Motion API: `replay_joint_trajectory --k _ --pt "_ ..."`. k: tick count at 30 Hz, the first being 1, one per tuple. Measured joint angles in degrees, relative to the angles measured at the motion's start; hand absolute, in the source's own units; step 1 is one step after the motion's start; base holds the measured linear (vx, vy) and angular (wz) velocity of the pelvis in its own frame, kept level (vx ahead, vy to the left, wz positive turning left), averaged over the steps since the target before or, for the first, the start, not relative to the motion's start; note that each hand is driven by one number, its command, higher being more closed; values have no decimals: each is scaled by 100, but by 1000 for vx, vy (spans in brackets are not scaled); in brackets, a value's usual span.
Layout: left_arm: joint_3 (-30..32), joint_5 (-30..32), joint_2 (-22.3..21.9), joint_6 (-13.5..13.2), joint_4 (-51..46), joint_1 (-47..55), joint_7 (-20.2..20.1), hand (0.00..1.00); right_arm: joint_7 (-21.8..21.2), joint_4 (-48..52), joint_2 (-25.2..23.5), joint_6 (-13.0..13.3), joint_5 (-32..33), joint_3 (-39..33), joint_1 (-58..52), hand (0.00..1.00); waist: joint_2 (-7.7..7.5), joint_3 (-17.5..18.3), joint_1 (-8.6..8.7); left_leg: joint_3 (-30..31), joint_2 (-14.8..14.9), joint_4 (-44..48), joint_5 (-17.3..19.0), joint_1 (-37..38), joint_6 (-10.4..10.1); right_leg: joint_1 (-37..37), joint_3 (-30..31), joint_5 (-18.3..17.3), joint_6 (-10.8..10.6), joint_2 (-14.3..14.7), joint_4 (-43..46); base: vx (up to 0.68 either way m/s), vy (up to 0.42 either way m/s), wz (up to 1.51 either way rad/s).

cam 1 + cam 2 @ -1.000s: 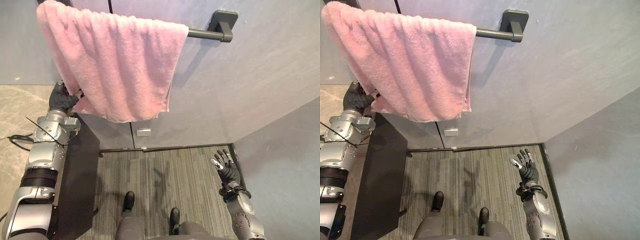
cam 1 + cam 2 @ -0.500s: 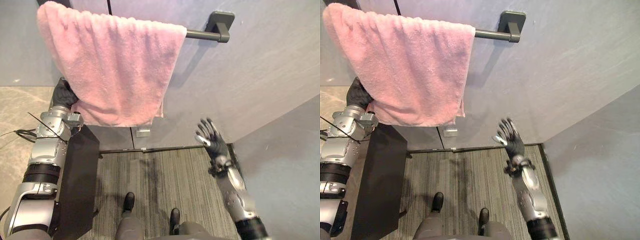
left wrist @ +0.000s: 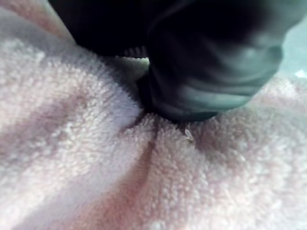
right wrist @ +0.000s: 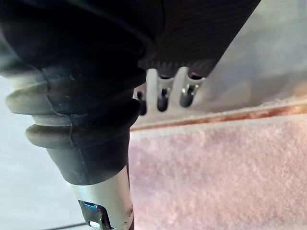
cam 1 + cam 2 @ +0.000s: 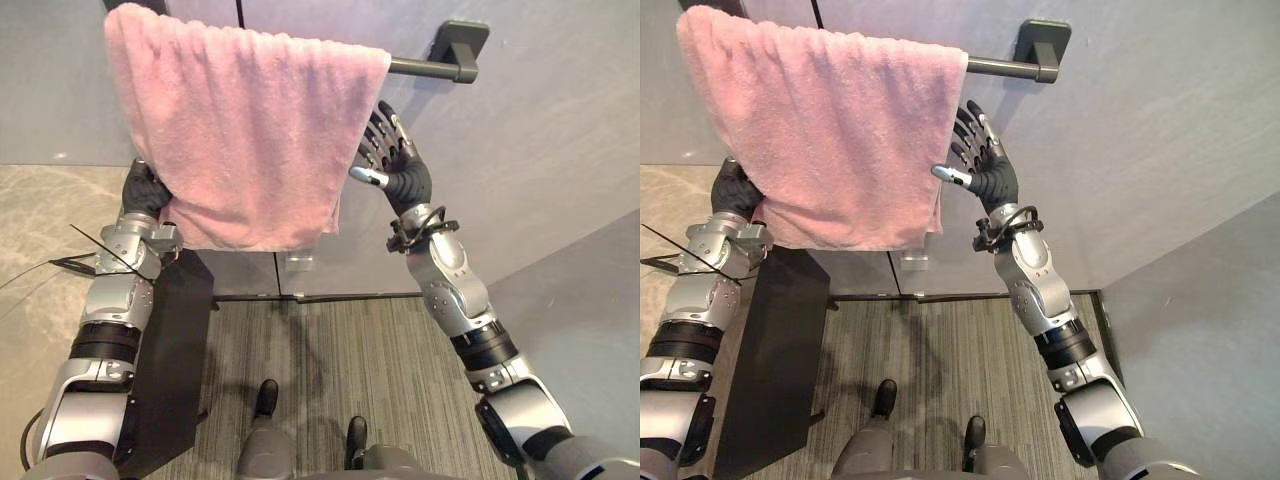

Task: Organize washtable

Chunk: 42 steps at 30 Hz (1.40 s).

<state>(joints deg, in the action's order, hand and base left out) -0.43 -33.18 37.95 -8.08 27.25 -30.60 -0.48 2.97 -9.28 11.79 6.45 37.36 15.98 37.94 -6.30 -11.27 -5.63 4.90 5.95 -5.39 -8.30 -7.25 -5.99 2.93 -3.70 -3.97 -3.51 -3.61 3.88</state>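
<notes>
Currently I see the pink towel draped over the dark bar on the grey wall, covering the bar's left stretch and leaving its right end bare. My left hand sits at the towel's lower left corner, its fingers buried in the cloth, so I cannot tell whether they grip it. My right hand is just beside the towel's right edge, fingers straight and spread, holding nothing, with the thumb tip very near that edge.
</notes>
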Motion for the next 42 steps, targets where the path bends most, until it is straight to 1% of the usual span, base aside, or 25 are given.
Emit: replay_joint_trajectory --k 2,6,8,9,13,16,18,23,26,33,37,38,40,42 --pt "18 -19 0 -6 -53 34 59 100 58 -175 -5 -6 86 162 163 0 29 -18 -15 29 0 0 -4 -6 -1 -10 -30 0 0 2 0 -12 -12 6" --pt "27 -102 0 -8 -73 39 60 100 54 -341 -4 -30 461 373 316 0 72 -39 -26 74 0 -1 -18 -28 -1 -10 -71 0 0 6 0 -12 -11 5" --pt "64 -102 1 -9 -73 44 62 100 51 -357 11 -31 496 452 370 0 83 -42 -21 87 1 -1 -21 -35 -4 -8 -81 0 0 9 0 -5 -6 2" --pt "71 -102 1 -9 -74 44 64 100 48 -385 12 -32 502 483 415 100 90 -44 -20 90 1 -1 -23 -37 -6 -7 -82 0 1 10 0 0 0 0" --pt "70 -119 1 -18 -80 44 64 100 42 -858 7 -35 539 682 1024 100 170 -41 -39 127 16 -1 -45 -90 -19 32 -107 5 9 30 2 -8 -6 2" --pt "65 -223 1 -69 -80 44 65 100 65 -863 1 -34 535 708 1193 100 230 -38 -139 128 25 -1 -44 -96 -20 35 -108 5 9 39 0 0 0 0" --pt "65 -224 3 -116 -81 43 72 100 89 -863 -1 -34 529 707 1234 100 258 -42 -154 132 25 -1 -45 -98 -20 34 -113 5 9 39 0 0 0 0" --pt "66 -222 3 -123 -82 44 89 100 196 -863 -2 -34 435 693 1239 100 260 -42 -152 138 25 -1 -47 -102 -21 36 -118 5 10 40 9 0 0 0" --pt "66 -220 3 -123 -113 44 101 100 211 -863 5 -33 262 644 1262 100 261 -41 -139 135 25 -1 -48 -102 -21 39 -115 5 9 40 10 0 0 0" --pt "84 -214 0 -132 -308 71 239 100 261 -862 26 -33 223 414 1279 100 260 -41 -137 127 25 0 -51 -101 -20 38 -115 5 9 39 11 0 0 0" --pt "142 -208 -149 -155 -501 135 366 100 323 -861 111 -34 77 400 1278 100 265 -38 -139 119 25 0 -61 -88 -23 33 -114 5 9 39 21 0 0 0" --pt "192 -193 -245 -182 -587 252 441 100 325 -850 107 -35 22 399 1278 100 271 -34 -133 113 25 0 -61 -73 -23 31 -101 5 9 37 28 0 0 -3" --pt "350 -106 -416 -189 -665 362 465 100 326 -849 109 -37 17 395 1275 100 277 -31 -128 110 25 0 -62 -61 -23 27 -96 5 9 37 35 0 0 -2" --pt "358 -35 -498 -194 -740 481 570 100 324 -845 104 -45 10 367 1273 100 280 -30 -130 107 29 0 -62 -44 -24 16 -94 5 9 39 45 0 0 0"
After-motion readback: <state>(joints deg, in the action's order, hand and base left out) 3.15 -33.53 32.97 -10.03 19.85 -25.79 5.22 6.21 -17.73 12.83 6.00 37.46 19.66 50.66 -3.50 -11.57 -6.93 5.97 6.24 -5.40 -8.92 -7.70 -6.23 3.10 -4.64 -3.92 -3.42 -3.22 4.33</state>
